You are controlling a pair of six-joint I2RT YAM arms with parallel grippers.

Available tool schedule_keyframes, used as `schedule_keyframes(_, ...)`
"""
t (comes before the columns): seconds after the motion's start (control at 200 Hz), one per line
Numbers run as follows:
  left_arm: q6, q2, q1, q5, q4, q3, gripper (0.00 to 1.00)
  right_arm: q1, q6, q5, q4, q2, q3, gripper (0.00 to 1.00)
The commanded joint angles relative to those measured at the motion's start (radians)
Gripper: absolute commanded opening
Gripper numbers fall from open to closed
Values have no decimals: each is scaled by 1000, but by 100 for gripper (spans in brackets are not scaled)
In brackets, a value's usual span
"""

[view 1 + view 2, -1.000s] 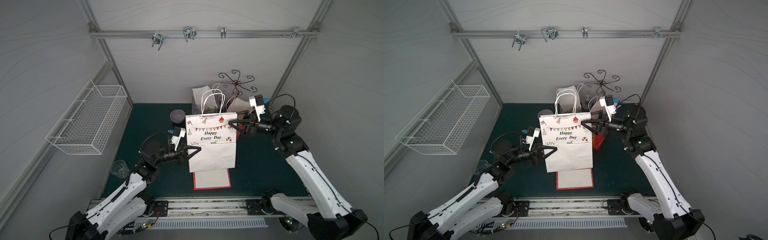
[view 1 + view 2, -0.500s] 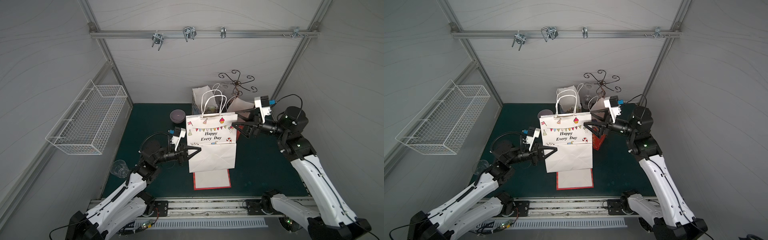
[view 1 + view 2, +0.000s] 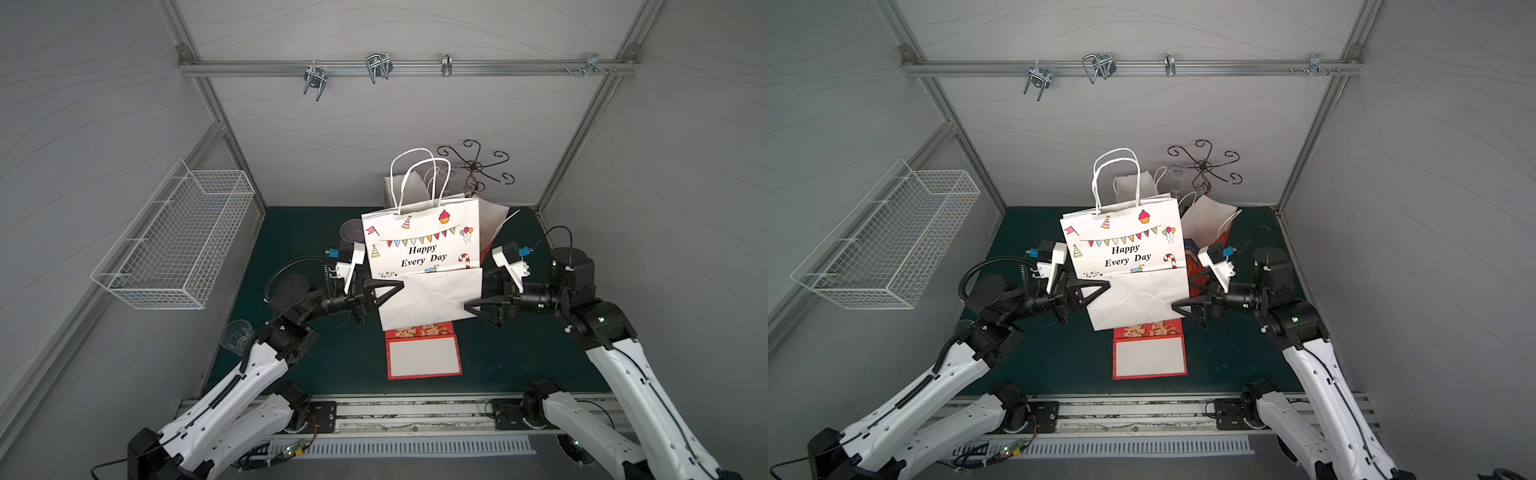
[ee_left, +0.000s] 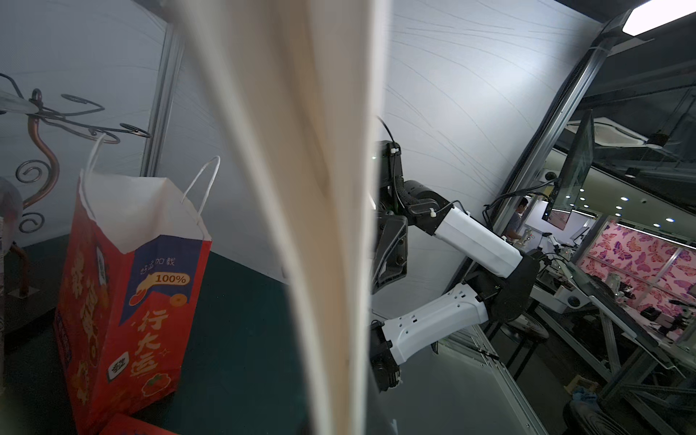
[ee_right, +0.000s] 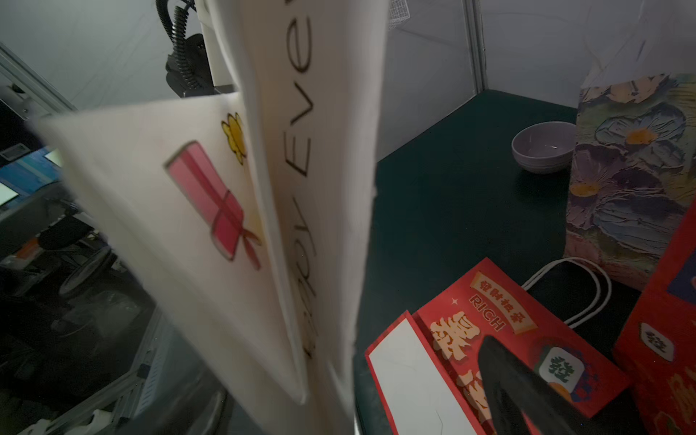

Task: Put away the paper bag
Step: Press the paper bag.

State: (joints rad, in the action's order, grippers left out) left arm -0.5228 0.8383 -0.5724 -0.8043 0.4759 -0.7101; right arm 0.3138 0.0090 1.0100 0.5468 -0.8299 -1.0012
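Note:
The white paper bag, printed "Happy Every Day", stands upright above the green floor, handles up and bottom flap folded forward. My left gripper is shut on the bag's left edge at the fold. In the left wrist view the bag's edge fills the middle and hides the fingers. My right gripper is open at the bag's lower right corner. The bag's edge lies between its jaws without being pinched. One dark finger shows.
A flat red bag lies on the floor under the white one. An upright red bag, a floral bag, a grey bowl and a black metal stand sit behind. A wire basket hangs left; hooks hang overhead.
My right gripper opened, let go of the bag's upper right edge and moved down to its lower right corner. The left gripper and the bag moved up together.

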Motion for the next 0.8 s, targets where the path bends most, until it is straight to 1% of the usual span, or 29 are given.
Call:
schedule_keyframes(0.0,8,-2,-7,-7,58,-43,0,9,134,128,-184,3,-10,89)
schedule_keyframes(0.115,-3,6,-8,-9,69,-31,0,37,233,112,-364,-8,-20,72)
schedule_keyframes(0.18,-13,10,-10,-9,77,-26,0,54,256,102,-411,-26,-32,61)
schedule_keyframes(0.26,-17,16,-11,-10,81,-25,0,72,263,89,-434,-50,-44,44)
schedule_keyframes(0.28,-18,18,-12,-12,82,-25,0,77,264,86,-438,-55,-46,39)
schedule_keyframes(0.335,-19,22,-13,-12,82,-25,0,83,274,73,-456,-64,-47,19)
schedule_keyframes(0.395,-19,27,-14,-15,79,-23,0,82,292,59,-479,-70,-44,1)
schedule_keyframes(0.56,-32,14,-14,-1,65,1,0,83,303,51,-504,-60,-40,0)
schedule_keyframes(0.58,-34,11,-14,3,60,6,6,82,302,49,-502,-58,-40,0)
schedule_keyframes(0.63,-42,2,-14,9,53,21,28,83,301,47,-499,-54,-43,0)
schedule_keyframes(0.68,-54,-11,-14,13,51,46,42,82,296,46,-490,-55,-49,0)
schedule_keyframes(0.7,-59,-16,-14,14,52,56,45,83,293,45,-483,-56,-51,0)
schedule_keyframes(0.73,-67,-25,-15,15,52,72,47,82,285,43,-473,-58,-55,0)
schedule_keyframes(0.795,-79,-44,-14,15,53,102,47,82,273,39,-456,-60,-57,0)
